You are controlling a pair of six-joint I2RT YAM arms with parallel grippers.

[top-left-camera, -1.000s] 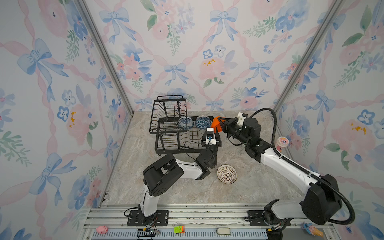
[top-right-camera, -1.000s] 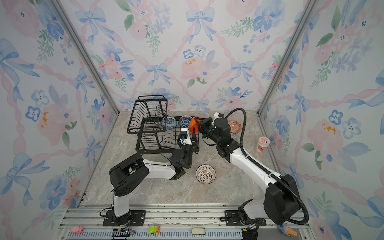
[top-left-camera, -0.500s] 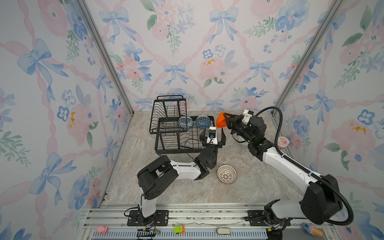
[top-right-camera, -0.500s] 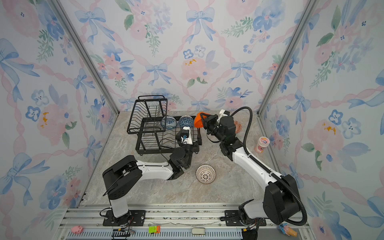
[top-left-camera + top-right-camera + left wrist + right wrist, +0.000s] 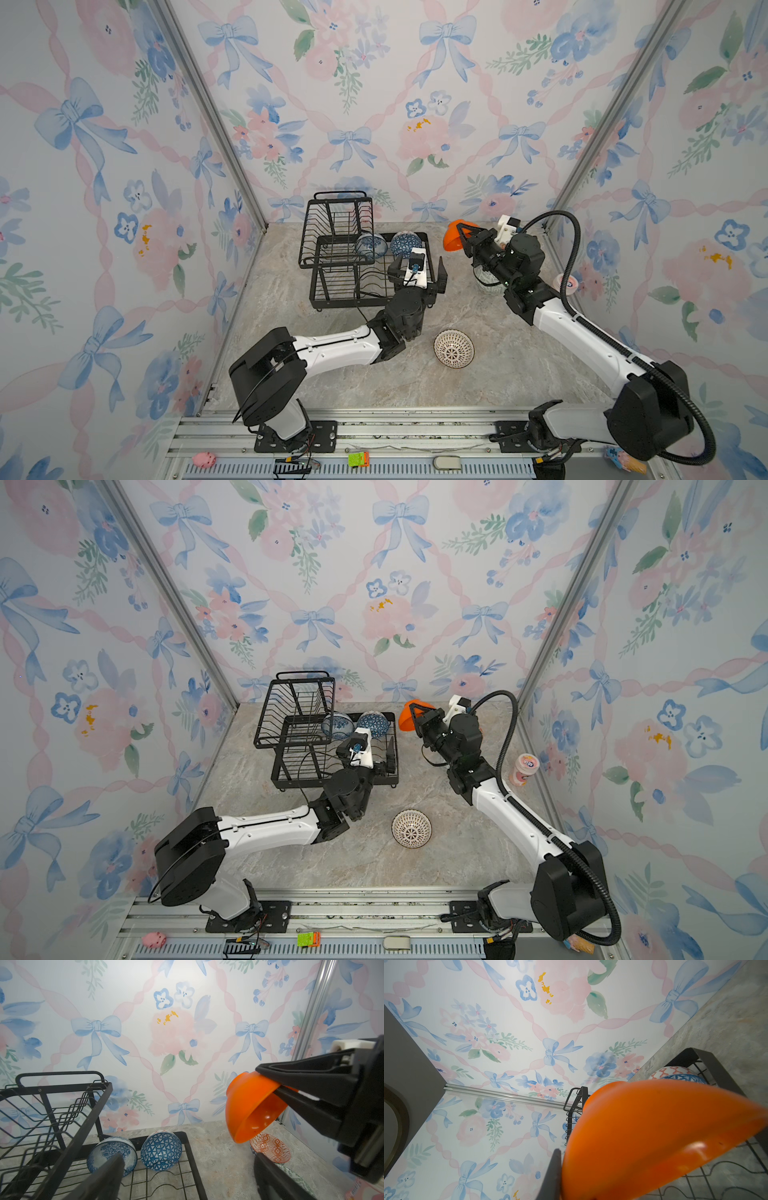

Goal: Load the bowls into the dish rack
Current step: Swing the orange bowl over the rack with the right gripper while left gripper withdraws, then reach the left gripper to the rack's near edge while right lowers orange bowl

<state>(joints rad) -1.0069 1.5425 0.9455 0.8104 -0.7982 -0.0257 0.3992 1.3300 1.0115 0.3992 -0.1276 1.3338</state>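
**Orange bowl aloft**

We see the fingers of the left gripper [image 5: 419, 269], narrower a second ago, spread wide and empty by the black wire dish rack [image 5: 332, 237]. The right gripper [image 5: 464, 235] pinches the glossy orange bowl [image 5: 452, 246] in its fingers, now farther from the rack.

Three walls [image 5: 374, 104] with wallpaper of pink flowers, blue bows and pink ribbons stand around the desk [image 5: 519, 374]. Its top looks like grey-beige marble. Slim metal posts [image 5: 208, 112] mark both back corners. An aluminium rail [image 5: 395, 432] runs along the front edge. The light is soft and even.
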